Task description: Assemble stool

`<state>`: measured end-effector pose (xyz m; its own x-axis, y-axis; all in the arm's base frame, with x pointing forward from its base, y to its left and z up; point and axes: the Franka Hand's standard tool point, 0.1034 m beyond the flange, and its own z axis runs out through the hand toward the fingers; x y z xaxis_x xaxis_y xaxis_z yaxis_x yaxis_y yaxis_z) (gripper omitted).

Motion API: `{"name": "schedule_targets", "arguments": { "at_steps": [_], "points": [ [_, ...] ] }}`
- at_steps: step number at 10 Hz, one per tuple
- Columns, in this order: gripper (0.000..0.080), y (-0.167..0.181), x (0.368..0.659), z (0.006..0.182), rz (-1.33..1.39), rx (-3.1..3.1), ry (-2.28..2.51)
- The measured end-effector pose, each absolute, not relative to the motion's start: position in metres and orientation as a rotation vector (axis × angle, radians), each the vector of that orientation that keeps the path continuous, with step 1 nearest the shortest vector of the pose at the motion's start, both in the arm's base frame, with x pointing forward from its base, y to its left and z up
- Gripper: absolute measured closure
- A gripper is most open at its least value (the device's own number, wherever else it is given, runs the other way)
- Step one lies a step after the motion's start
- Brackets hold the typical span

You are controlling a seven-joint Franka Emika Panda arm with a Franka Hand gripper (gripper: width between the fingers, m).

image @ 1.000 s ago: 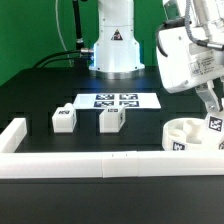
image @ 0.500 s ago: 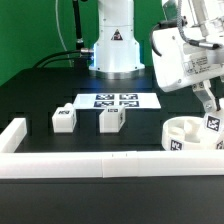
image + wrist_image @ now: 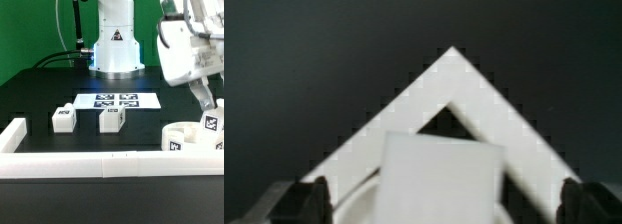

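The round white seat (image 3: 183,140) lies at the exterior view's right, by the front rail. My gripper (image 3: 207,110) is above its far right side and is open around a white tagged stool leg (image 3: 211,123), which stands in or on the seat. In the wrist view the leg (image 3: 446,175) fills the space between my dark fingers (image 3: 304,203), over a corner of the white border rail (image 3: 452,80). My gripper (image 3: 446,208) is at that picture's lower edge. Two more tagged legs (image 3: 63,118) (image 3: 111,120) stand loose on the black table.
The marker board (image 3: 118,101) lies flat behind the two loose legs. The long white border rail (image 3: 90,165) runs along the front, with a short arm (image 3: 12,133) at the exterior view's left. The robot base (image 3: 113,45) stands behind.
My gripper has opened wider. The leg between my fingers stays at the seat. The loose legs have not moved.
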<state>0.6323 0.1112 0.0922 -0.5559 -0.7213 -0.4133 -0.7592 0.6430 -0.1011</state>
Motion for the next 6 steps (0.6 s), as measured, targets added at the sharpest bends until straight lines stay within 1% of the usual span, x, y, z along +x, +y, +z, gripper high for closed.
{"name": "schedule_targets", "arguments": {
  "at_steps": [1, 3, 4, 6],
  "points": [
    [0.0153, 0.105, 0.637, 0.105, 0.061, -1.361, 2.315],
    [0.0151, 0.112, 0.638, 0.115, 0.035, -1.775, 2.043],
    [0.0151, 0.117, 0.636, 0.111, 0.023, -1.840, 2.003],
    [0.0151, 0.114, 0.637, 0.110, -0.019, -1.974, 1.877]
  ]
}}
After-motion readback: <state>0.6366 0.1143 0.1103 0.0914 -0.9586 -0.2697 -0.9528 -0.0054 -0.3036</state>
